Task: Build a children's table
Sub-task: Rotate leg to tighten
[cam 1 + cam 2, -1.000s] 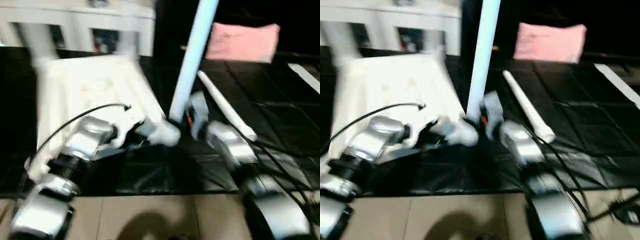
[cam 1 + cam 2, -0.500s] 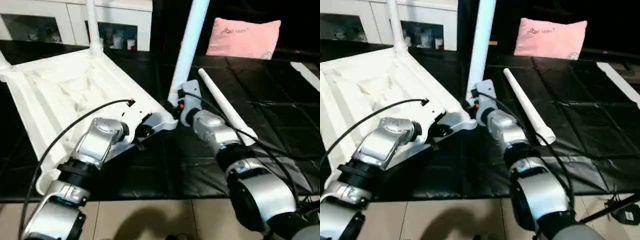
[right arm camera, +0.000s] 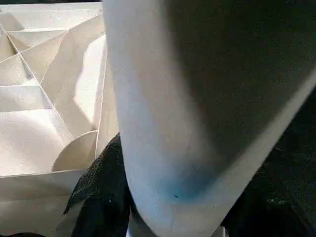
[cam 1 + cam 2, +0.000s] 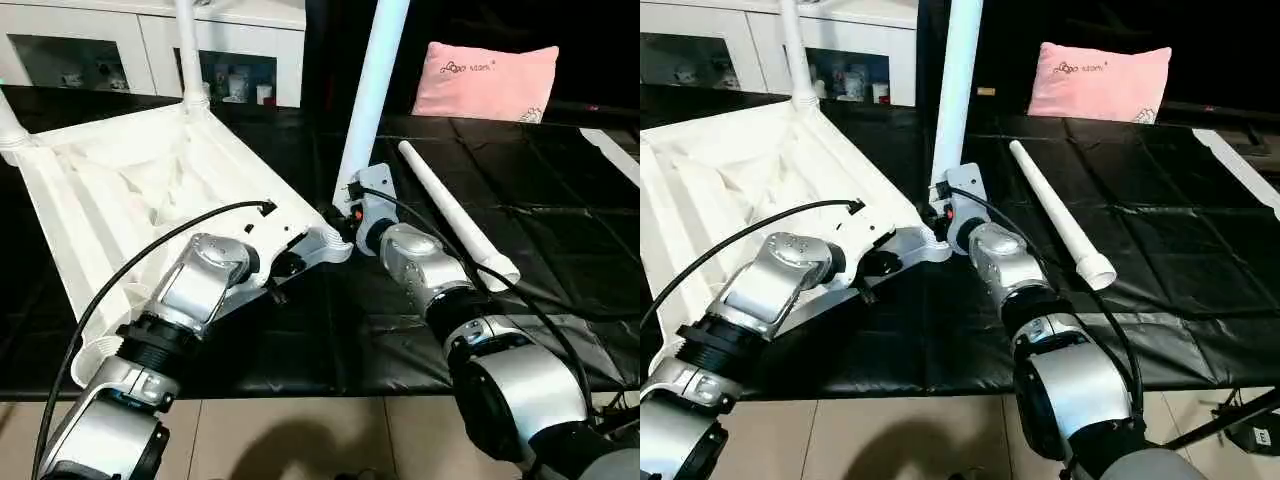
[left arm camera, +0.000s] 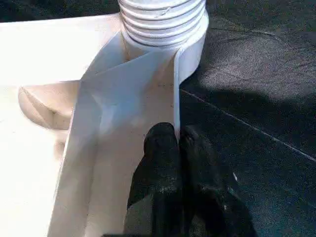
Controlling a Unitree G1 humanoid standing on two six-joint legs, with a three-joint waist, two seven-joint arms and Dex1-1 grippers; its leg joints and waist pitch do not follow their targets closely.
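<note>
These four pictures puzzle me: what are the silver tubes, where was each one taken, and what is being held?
The silver tubes are a humanoid robot's forearms. Two pictures come from cameras in its head, two from its wrists. An upside-down white children's table top lies on a work table covered with a black sheet. The left gripper pinches the top's rim near a corner socket. The right gripper holds an upright leg at that corner. Another leg lies loose on the sheet, with a pink pillow behind.

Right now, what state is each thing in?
Table top: upside down, ribs up.
Leg: upright at near corner socket, held.
Loose leg: lying on black sheet.
Left tool: shut on top's rim.
Right tool: gripping upright leg.
Pink pillow: at back.
</note>
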